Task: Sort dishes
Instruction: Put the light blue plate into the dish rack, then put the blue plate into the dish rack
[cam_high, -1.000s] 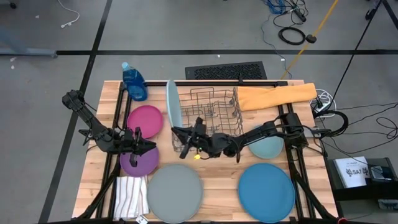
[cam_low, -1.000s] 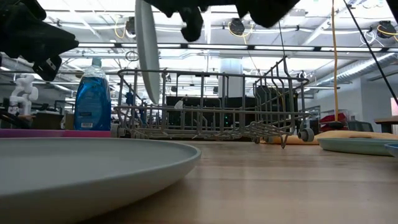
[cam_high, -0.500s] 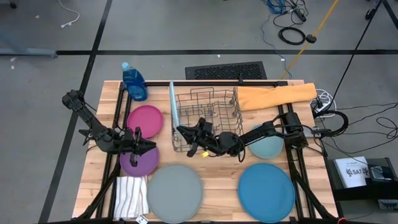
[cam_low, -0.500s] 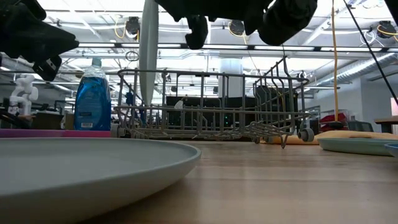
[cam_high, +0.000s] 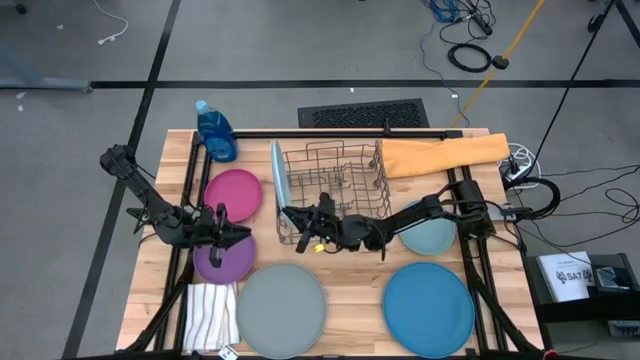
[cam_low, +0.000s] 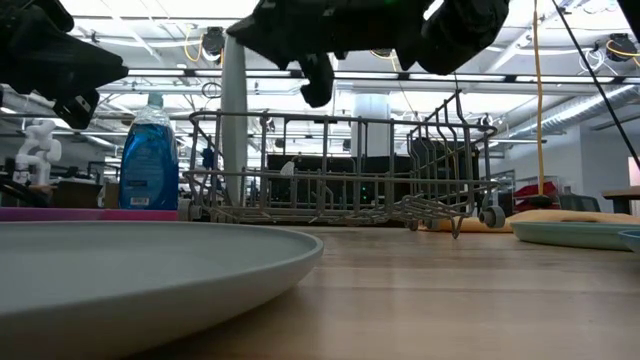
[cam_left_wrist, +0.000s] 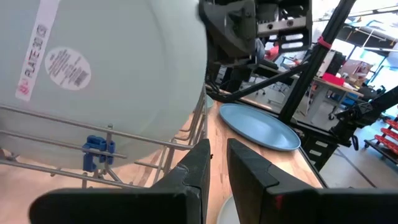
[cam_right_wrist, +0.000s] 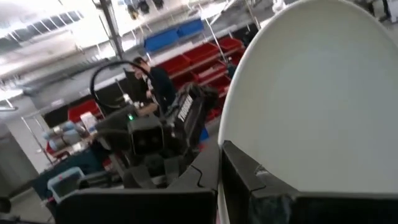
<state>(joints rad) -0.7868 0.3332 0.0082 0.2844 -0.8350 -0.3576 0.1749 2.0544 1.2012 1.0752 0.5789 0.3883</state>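
A light blue plate (cam_high: 276, 178) stands on edge at the left end of the wire dish rack (cam_high: 350, 165); its labelled underside (cam_left_wrist: 93, 81) fills the upper left of my left wrist view. My right gripper (cam_high: 288, 213) is shut on it. Flat on the table lie the magenta (cam_high: 233, 193), purple (cam_high: 222, 264), grey (cam_high: 281, 310), dark blue (cam_high: 428, 310) and pale teal (cam_high: 432, 240) plates. My left gripper (cam_high: 236, 232) waits over the purple plate, its fingers a narrow gap apart with nothing between them. My right gripper pinches the light blue plate's rim (cam_right_wrist: 249, 146) on its near side between the two fingers. The fingers reach in about level from the table's right and near side. The plate stands upright, its lower part (cam_low: 234, 190) down among the rack's wires.
A blue soap bottle (cam_high: 216, 132) stands at the far left corner. An orange cloth (cam_high: 440, 155) lies right of the rack, and a striped white cloth (cam_high: 210, 315) lies at the near left. The table's frame bars run along both sides.
My right gripper has sunk and rolled a little, still shut on the light blue plate. The plate has turned from tilted to upright and come down into the rack's left end.
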